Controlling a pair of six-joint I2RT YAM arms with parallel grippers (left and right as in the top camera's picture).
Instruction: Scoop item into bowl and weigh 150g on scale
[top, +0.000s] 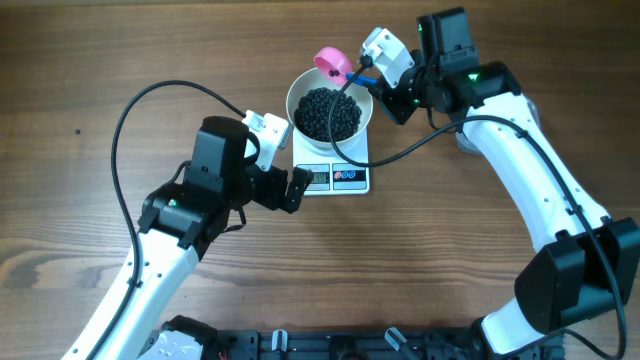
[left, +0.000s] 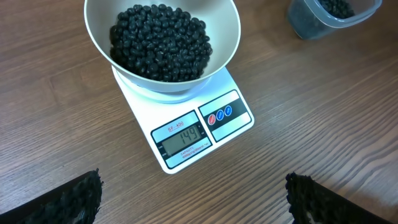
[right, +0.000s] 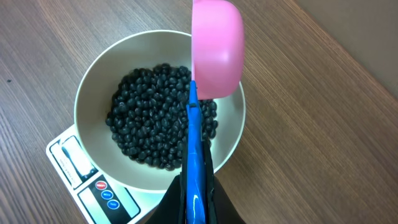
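The white bowl (top: 292, 100) sits squarely on the little white scale (top: 335, 177), near the middle of the wooden table (top: 90, 70); it is covered only across its bottom with small black beans (top: 328, 113), and from the left wrist view the pile (left: 160, 42) leans toward one side, leaving bare wall (left: 225, 31) on the other. The scale's grey display (left: 181, 138) faces the left arm and shows three digits beginning with one and four; the last I can't read for sure; beside it are the red and blue buttons (left: 222, 114).

The right gripper (right: 194, 202) is clenched on the blue handle (right: 194, 149) of a pink scoop (right: 216, 50); the pink cup hangs at the bowl's far rim, turned so I see its back from the wrist, and whether anything lies in it I cannot tell. The left gripper (left: 193, 186) is released, its jaws spread wide and holding nothing, just in front of the scale; both padded fingers (left: 68, 199) are clear of it. A clear plastic container (left: 333, 15) with more beans stands off beyond the scale, apart from the bowl.
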